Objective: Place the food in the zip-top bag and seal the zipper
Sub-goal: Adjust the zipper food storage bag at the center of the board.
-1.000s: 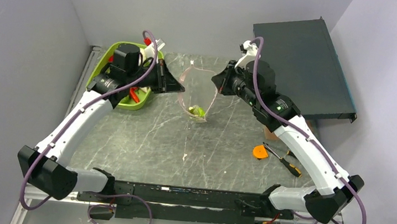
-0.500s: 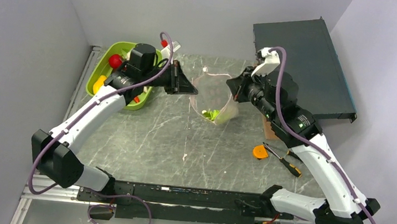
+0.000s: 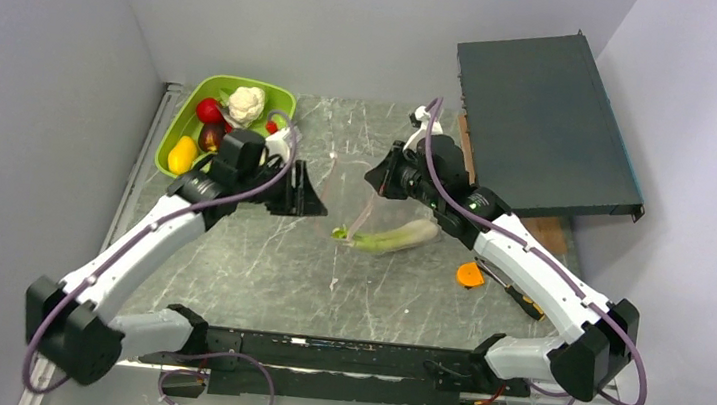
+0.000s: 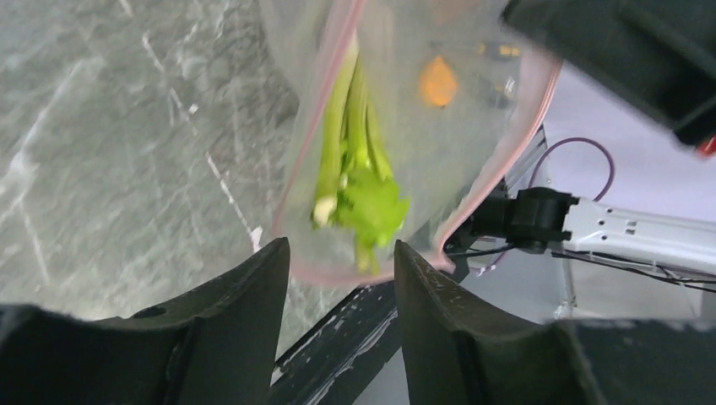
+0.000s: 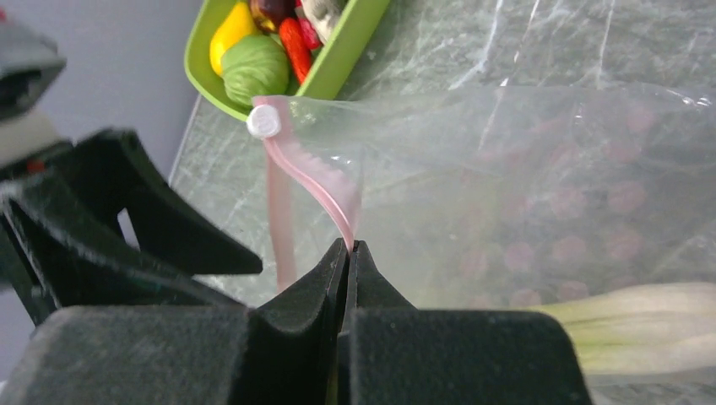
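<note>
1. Work surface: table top (image 3: 259, 252), grey-green stone pattern with thin white veins running in all directions; a faint sheen shows on it.
2. Metal rail (image 3: 143, 155) runs along the table's left edge, between the top and the left wall.
3. Enclosure: left wall (image 3: 36, 78), back wall (image 3: 353, 21) and right wall (image 3: 712, 149), all plain, matte, pale grey with a lavender tint.
4. Far right corner: dark flat case (image 3: 545, 112), rectangular, lying angled, its near edge overhanging the table.
5. Brown block (image 3: 544, 234) shows just under that near edge.
6. Light: even and diffuse; shadows soft.
</note>
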Controlling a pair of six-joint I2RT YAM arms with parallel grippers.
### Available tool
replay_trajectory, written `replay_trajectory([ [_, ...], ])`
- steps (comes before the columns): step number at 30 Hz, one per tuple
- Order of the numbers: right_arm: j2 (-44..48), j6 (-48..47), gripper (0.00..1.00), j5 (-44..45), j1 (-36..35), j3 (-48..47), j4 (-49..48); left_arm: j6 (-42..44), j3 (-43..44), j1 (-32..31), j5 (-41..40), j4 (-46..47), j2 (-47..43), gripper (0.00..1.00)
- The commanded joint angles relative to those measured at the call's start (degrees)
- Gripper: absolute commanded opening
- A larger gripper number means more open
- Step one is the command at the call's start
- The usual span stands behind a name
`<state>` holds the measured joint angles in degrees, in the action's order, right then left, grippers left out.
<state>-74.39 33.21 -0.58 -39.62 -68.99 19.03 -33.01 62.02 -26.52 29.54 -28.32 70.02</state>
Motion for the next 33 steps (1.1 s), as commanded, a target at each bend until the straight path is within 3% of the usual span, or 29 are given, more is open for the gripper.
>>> replay_trajectory([
  [1,1.6,3.4,0.00,-0.6,-0.1,-1.4,-8.3,1.1,-6.4,-0.1,-4.0,-0.7,-10.3,0.54],
  [9,1.3,3.3,0.00,-1.3,0.0,-1.5,-8.8,-12.8,-15.6,-0.3,-8.0,5.2,-21.0,0.60],
  [12,1.6,3.4,0.00,-1.4,0.0,-1.2,-9.1,-18.8,-16.8,-0.7,-6.0,10.9,-20.3,0.58],
  [17,1.8,3.0,0.00,-0.7,0.0,-1.4,-8.4,-22.7,-15.1,-2.0,-9.6,9.7,-18.4,0.55],
  [21,2.1,3.0,0.00,-0.7,0.0,-1.0,-8.6,-26.7,-17.2,-2.5,-9.2,14.6,-18.4,0.48],
  [33,2.7,3.0,0.00,-0.8,0.0,-0.5,-8.8,-30.0,-17.5,-4.7,-10.7,13.4,-14.1,0.47],
])
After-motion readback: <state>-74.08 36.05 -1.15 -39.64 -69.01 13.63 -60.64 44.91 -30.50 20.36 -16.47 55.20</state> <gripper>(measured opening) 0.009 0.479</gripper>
